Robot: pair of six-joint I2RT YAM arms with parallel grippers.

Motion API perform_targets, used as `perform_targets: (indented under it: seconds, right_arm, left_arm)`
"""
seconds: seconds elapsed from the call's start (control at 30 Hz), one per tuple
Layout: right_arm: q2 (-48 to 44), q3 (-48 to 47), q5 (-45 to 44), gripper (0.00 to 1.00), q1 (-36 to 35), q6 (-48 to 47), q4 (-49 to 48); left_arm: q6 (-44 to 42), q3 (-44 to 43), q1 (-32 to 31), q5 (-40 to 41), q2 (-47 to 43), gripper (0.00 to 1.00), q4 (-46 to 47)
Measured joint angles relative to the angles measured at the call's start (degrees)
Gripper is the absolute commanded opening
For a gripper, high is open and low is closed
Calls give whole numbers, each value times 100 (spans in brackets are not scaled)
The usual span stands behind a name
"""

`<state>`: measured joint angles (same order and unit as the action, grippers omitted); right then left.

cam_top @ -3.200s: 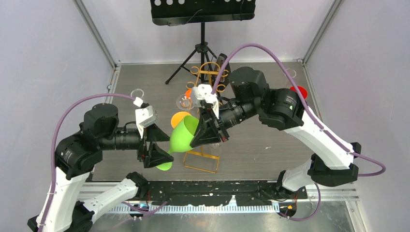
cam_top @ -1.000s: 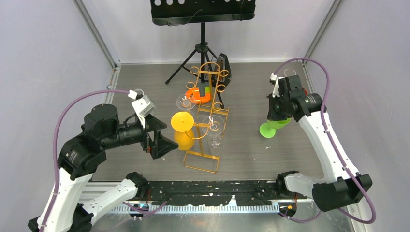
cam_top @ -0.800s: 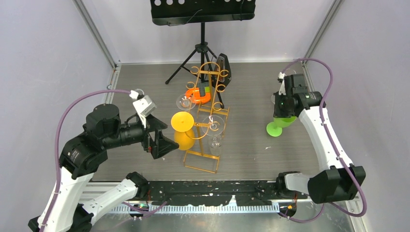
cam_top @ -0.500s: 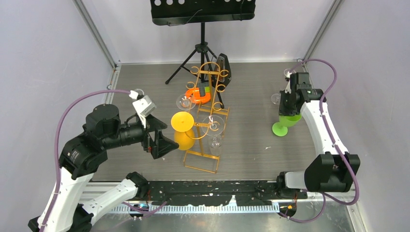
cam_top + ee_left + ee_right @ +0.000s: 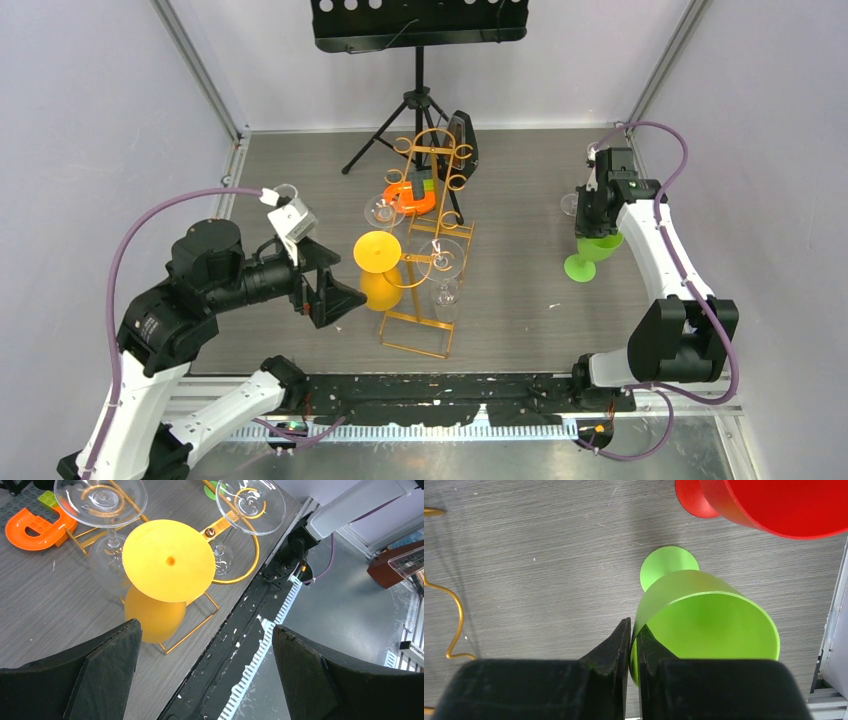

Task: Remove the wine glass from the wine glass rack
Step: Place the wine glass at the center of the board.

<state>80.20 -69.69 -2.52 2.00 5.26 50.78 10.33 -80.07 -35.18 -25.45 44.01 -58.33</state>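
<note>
Nearest the bases, the left gripper [image 5: 340, 285] hung with its jaws spread wide and nothing between them, just beside the yellow wine glass [image 5: 168, 560]. That glass hung bowl-down from the wine glass rack [image 5: 220, 524], its flat foot turned up toward the left wrist camera, with two clear glasses [image 5: 100, 500] on the rails beyond it.

Farther off, on the right side of the table [image 5: 524, 555] and well apart from the rack, the right gripper [image 5: 633, 627] was clenched on the rim of the green wine glass [image 5: 704, 615], one finger inside the bowl and one outside. The glass stood mouth up, its foot apparently on the wood and its long axis close to vertical; any slight lean was too small to tell. A red glass [image 5: 774, 505] stood near, just beyond it.

By my judgement this was the set-down step, with the green glass already off the rack. The next move called for parting the fingers and rising straight up, so the inner finger cleared the rim without tipping the glass toward its red neighbour.
</note>
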Motion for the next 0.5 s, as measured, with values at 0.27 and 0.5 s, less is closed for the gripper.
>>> perform_targets:
  seconds: [0.27,0.5]
  right_arm:
    - [4,-28,-133,41,0,-37,28]
    - [-52,-437,-474,58,0,-17,160]
  left_arm:
    - [7,-15,0,105,48,100,-20]
    - [33,-122,0,238,101,99,-37]
